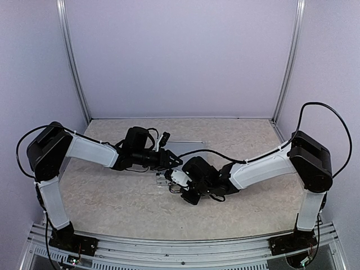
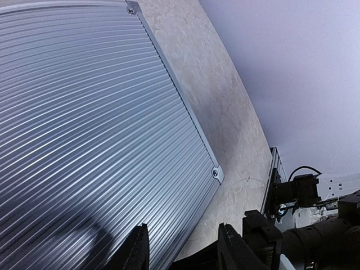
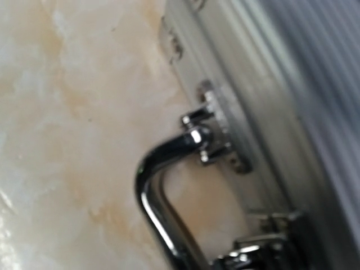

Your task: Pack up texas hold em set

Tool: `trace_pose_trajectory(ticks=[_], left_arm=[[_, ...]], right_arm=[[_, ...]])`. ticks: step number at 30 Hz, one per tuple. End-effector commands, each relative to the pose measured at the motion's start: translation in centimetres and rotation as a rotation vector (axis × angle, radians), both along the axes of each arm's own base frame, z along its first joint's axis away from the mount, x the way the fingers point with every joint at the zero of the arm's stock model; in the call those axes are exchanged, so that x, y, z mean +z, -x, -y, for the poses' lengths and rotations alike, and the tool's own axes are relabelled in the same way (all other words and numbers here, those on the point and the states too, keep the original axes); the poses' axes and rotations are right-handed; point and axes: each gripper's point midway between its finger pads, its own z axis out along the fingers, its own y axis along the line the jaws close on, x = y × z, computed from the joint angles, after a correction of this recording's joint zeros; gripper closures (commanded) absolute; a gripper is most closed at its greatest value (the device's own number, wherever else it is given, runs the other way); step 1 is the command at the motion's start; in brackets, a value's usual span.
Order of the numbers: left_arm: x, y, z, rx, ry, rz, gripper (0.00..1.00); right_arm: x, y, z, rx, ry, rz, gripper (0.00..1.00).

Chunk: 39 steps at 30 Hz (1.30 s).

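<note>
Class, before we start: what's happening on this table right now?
Both arms reach over the silver case, which looks closed. The left gripper straddles the case's edge, jaws apart; whether it actually grips is unclear. The right gripper, shut, sits close to the handle on the case's side.

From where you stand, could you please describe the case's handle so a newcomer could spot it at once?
On the marbled table, the left arm and right arm meet over a ribbed silver case. On its side wall sits the handle, a bent bar hinged on a bracket. It is the only curved, mirror-shiny piece beside flat ribbed metal.
</note>
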Motion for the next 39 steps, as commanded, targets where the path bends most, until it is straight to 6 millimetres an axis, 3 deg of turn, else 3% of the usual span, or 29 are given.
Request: trace_pose_trajectory(ticks=[1, 5, 14, 20, 22, 28, 32, 34, 35, 39], left_arm=[[0.4, -0.2, 0.7, -0.016, 0.018, 0.014, 0.59], [0.3, -0.3, 0.7, -0.015, 0.016, 0.015, 0.59], [0.0, 0.0, 0.7, -0.021, 0.011, 0.009, 0.59], [-0.1, 0.1, 0.7, -0.021, 0.008, 0.01, 0.6], [-0.1, 0.1, 0.6, -0.019, 0.007, 0.011, 0.6], [1.0, -0.3, 0.2, 0.0, 0.018, 0.03, 0.59], [2.6, -1.0, -0.3, 0.027, 0.024, 0.049, 0.54], [4.0, -1.3, -0.8, 0.045, 0.027, 0.067, 0.46], [4.5, -1.4, -1.1, 0.057, 0.018, 0.076, 0.4], [7.8, -1.2, -3.2, 0.1, -0.044, 0.159, 0.02]], right_arm=[[2.1, -0.3, 0.1, 0.001, -0.024, 0.047, 1.0], [1.2, -1.1, 0.4, -0.026, 0.013, 0.072, 1.0], [-2.7, -2.9, 1.5, -0.11, 0.16, 0.105, 1.0], [-2.8, -2.8, 1.1, -0.1, 0.14, 0.091, 1.0], [-1.4, -2.2, 0.6, -0.077, 0.1, 0.101, 1.0], [6.3, 0.3, 0.0, -0.025, -0.06, 0.104, 1.0], [10.5, 2.0, 1.1, -0.029, -0.16, 0.079, 1.0], [12.2, 2.5, 2.2, -0.06, -0.21, 0.069, 1.0], [12.9, 2.6, 2.9, -0.09, -0.237, 0.065, 0.9], [15.9, 1.8, 6.6, -0.271, -0.318, 0.1, 0.31]])
